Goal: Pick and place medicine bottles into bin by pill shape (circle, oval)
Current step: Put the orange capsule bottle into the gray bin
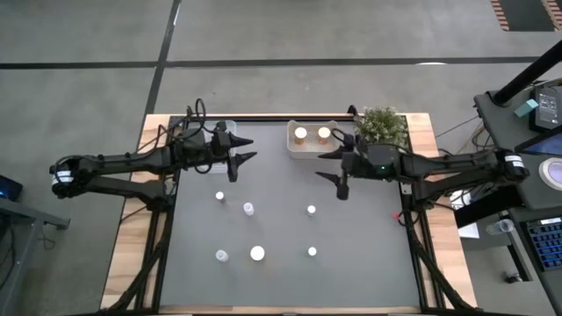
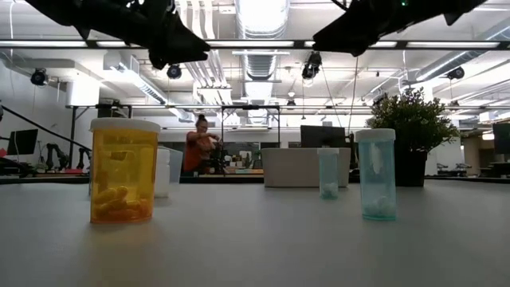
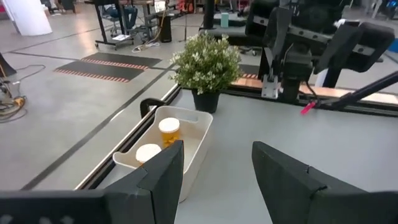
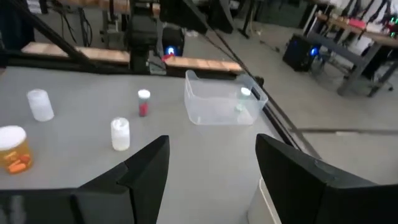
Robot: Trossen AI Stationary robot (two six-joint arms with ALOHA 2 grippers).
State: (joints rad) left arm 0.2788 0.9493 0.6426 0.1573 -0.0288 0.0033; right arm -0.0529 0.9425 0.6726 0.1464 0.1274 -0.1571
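Note:
Several small medicine bottles with white caps stand loose on the grey table, among them one (image 1: pixel 248 209), a wider one (image 1: pixel 257 254) and one (image 1: pixel 311 210). In the low view an orange bottle (image 2: pixel 123 170) and a pale blue one (image 2: pixel 376 174) stand nearest. Two orange bottles (image 1: pixel 301 133) stand in the white bin (image 1: pixel 292 147) at the far edge. My left gripper (image 1: pixel 248 148) is open and empty above the table's far left, its fingers pointing toward the white bin (image 3: pixel 186 163). My right gripper (image 1: pixel 323 166) is open and empty above the table right of centre, pointing left.
A clear bin (image 4: pixel 205 111) stands at the far left, partly under my left arm, with one small bottle (image 4: pixel 244 94) in it. A green potted plant (image 1: pixel 384 125) stands at the far right beside the white bin. A person shows in the room behind (image 2: pixel 199 147).

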